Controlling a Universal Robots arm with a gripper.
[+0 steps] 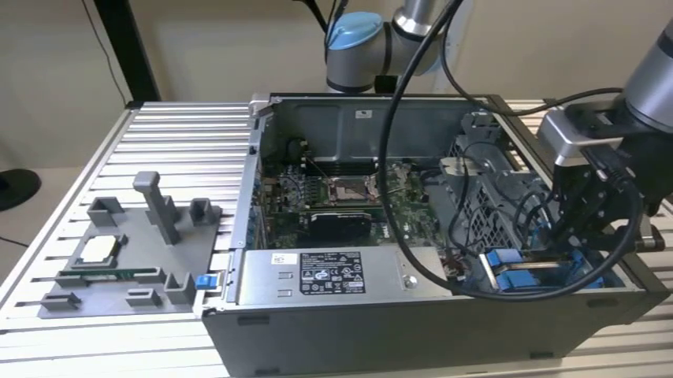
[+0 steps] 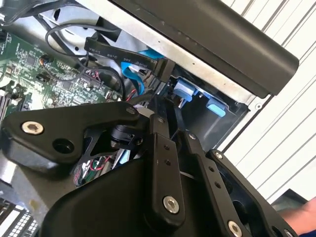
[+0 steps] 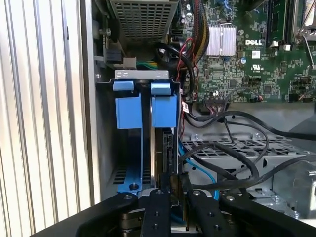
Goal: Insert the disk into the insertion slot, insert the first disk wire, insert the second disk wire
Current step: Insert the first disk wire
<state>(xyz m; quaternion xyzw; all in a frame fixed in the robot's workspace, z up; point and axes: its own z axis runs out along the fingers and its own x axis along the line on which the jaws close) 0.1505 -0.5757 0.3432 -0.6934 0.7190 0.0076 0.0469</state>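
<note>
Case (image 1: 421, 331) lies open on the table (image 1: 179, 150). The tool (image 3: 177, 187) is down in the corner bay, well apart from the board (image 3: 256, 64).

- Disk (image 3: 164, 148): stands edge-on in the slot (image 3: 129, 168), its blue tabs (image 3: 163, 106) at the far end. It looks seated, but depth can't be judged from this angle.
- Tool: fingers pressed close together right over the near end of the disk. A thin dark strip shows between them. Can't tell whether it is a plug, the disk's edge, or nothing pinched at all.
- Wiring: black wires (image 3: 256, 170) loop over the cage just beside the tool. In the second wrist view a flat cable (image 2: 118, 55) hangs down to a plug near the fingertips.

Risks, as I judge them:
- Snagging. The loops lie so close that a sideways shift could hook one and drag it across the bay.
- Crooked entry. A plug meeting the disk's socket tilted would jam or bend it, and the narrow slot leaves little room to correct.
- Loose disk. If it is not fully home, pressing on its end could skew it on the rails.
- Slip. A thin plug could twist in the narrow pinch under push.
</note>
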